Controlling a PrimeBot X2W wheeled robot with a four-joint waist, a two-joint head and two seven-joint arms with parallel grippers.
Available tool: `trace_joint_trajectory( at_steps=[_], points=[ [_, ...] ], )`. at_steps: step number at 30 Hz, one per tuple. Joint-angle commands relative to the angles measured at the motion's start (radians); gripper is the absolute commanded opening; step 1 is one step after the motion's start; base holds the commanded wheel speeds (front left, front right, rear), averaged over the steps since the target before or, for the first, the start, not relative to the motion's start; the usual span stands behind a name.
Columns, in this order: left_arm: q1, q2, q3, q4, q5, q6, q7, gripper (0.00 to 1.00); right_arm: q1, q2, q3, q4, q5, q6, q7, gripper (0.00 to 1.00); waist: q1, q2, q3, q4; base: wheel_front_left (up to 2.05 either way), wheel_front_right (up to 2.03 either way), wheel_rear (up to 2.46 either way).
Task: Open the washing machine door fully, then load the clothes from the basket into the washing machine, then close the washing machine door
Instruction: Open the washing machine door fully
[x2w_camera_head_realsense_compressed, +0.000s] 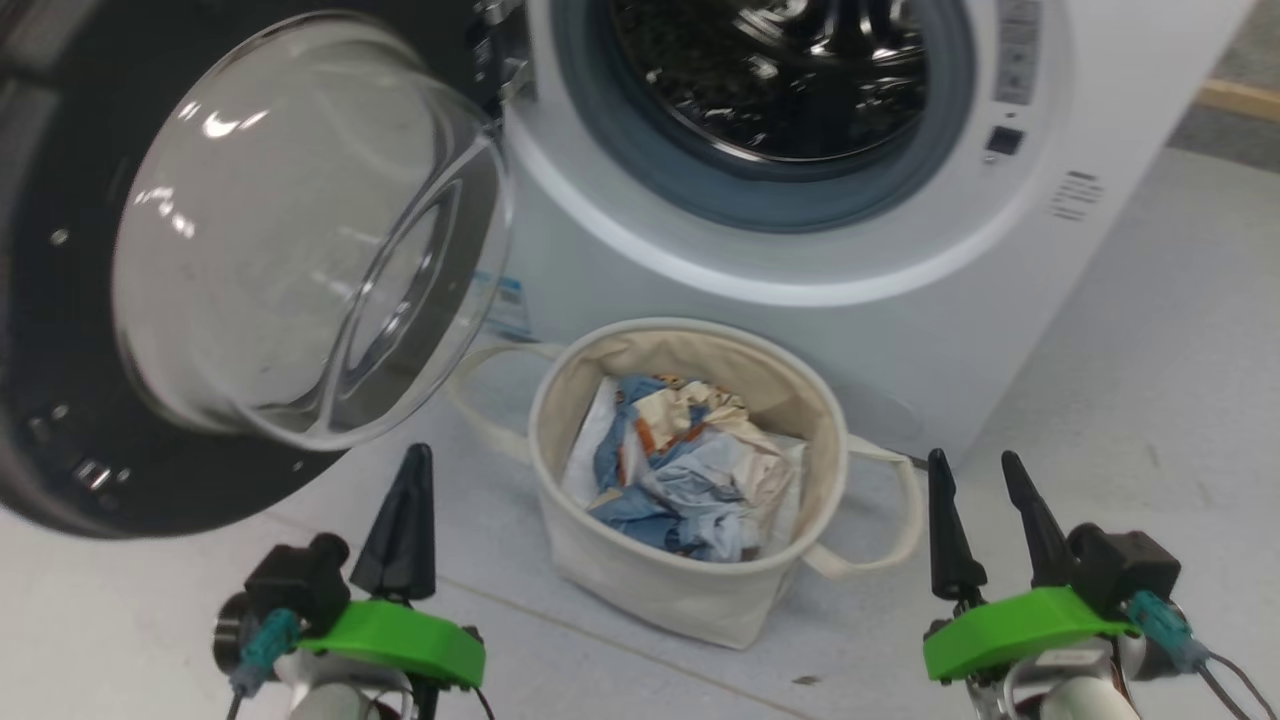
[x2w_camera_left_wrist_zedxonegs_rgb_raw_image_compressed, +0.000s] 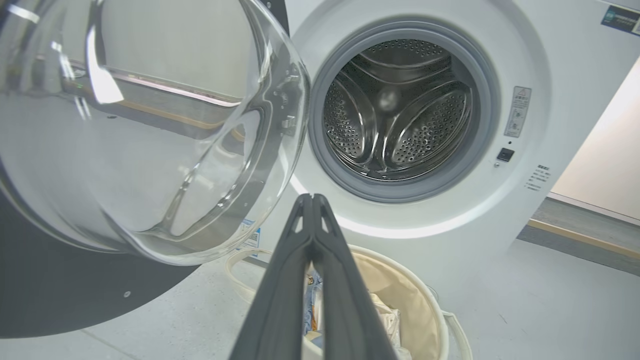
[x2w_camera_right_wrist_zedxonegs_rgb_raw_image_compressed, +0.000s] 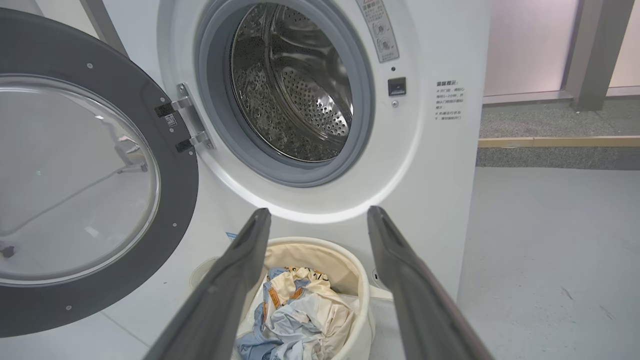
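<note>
- Step one, opening of the washing machine door (x2w_camera_head_realsense_compressed: 280, 240): judged complete; standing wide open at the left of the washing machine (x2w_camera_head_realsense_compressed: 900, 330), carried on the metal hinge (x2w_camera_right_wrist_zedxonegs_rgb_raw_image_compressed: 185, 125), glass bowl bulging toward the robot.
- Step two, loading: not yet begun, as far as visible; steel drum (x2w_camera_left_wrist_zedxonegs_rgb_raw_image_compressed: 400, 110) bare of fabric; the clothes (x2w_camera_head_realsense_compressed: 680, 470) lying in the basket (x2w_camera_head_realsense_compressed: 650, 590).
- Step three, closing of the door: outstanding; due after loading.
- Location of the clothes: bunched low inside the basket, below its rim; basket upright on the floor (x2w_camera_head_realsense_compressed: 1150, 400), just in front of the machine, beneath the drum mouth, between the two arms in the head view.
- Appearance of the clothes: small crumpled bundle; light-blue fabric with orange-brown print, mixed with cream and pale grey pieces; loose folds, no clean edge on offer; flat white sheet (x2w_camera_head_realsense_compressed: 590, 450) underneath, against the basket wall.
- Handling, by judgement only: soft and light; liable to trail or shed a piece if pinched at a single fold.
- left fingers (x2w_camera_head_realsense_compressed: 405, 530): pressed together tip to tip, holding nothing; poised above the floor, left of the basket, below the door's glass bowl.
- right fingers (x2w_camera_head_realsense_compressed: 945, 530): spread wide, empty; poised right of the basket, pointing toward the machine front; basket and clothes framed between them in the right wrist view.
</note>
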Motion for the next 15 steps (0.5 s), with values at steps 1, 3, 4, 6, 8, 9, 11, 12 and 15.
trace_joint_trajectory(
  at_steps=[1,3,4,6,8,9,11,12,15],
  points=[
    [-0.012,0.015,0.0,-0.04,-0.016,0.002,-0.005,0.0,0.012,0.002,0.02,-0.066,0.001,0.0,-0.013,1.0,0.0,0.0,-0.056,-0.08,0.0,0.0,0.0],
    [0.007,0.015,-0.027,-0.043,-0.026,0.001,-0.005,0.0,0.034,0.002,0.02,-0.096,-0.003,0.0,-0.013,1.0,0.0,0.0,-0.063,-0.11,0.0,0.0,0.0],
    [0.016,0.015,-0.043,-0.044,-0.031,-0.005,-0.005,0.0,0.044,0.002,0.022,-0.108,-0.02,0.0,-0.013,1.0,0.0,0.0,-0.065,-0.124,0.0,0.0,0.0],
    [0.031,0.015,-0.069,-0.054,-0.041,-0.017,-0.005,0.0,0.062,0.002,0.038,-0.132,-0.052,0.0,-0.013,1.0,0.0,0.0,-0.067,-0.149,0.0,0.0,0.0],
    [0.04,0.015,-0.074,-0.063,-0.049,-0.019,-0.005,0.0,0.07,0.002,0.047,-0.143,-0.054,0.0,-0.013,1.0,0.0,0.0,-0.067,-0.162,0.0,0.0,0.0],
    [0.05,0.015,-0.078,-0.068,-0.054,-0.019,-0.005,0.0,0.076,0.002,0.054,-0.152,-0.061,0.0,-0.013,1.0,0.0,0.0,-0.067,-0.174,0.0,0.0,0.0],
    [0.066,0.015,-0.08,-0.073,-0.057,-0.012,-0.005,0.0,0.085,0.002,0.055,-0.167,-0.076,0.0,-0.013,1.0,0.0,0.0,-0.066,-0.196,0.0,0.0,0.0],
    [0.072,0.015,-0.078,-0.075,-0.06,-0.009,-0.005,0.0,0.089,0.002,0.049,-0.171,-0.079,0.0,-0.013,1.0,0.0,0.0,-0.066,-0.205,0.0,0.0,0.0],
    [0.087,0.015,-0.076,-0.075,-0.066,-0.003,-0.005,0.0,0.098,0.002,0.017,-0.167,-0.094,0.0,-0.013,1.0,0.0,0.0,-0.065,-0.223,0.0,0.0,0.0]
  ],
)
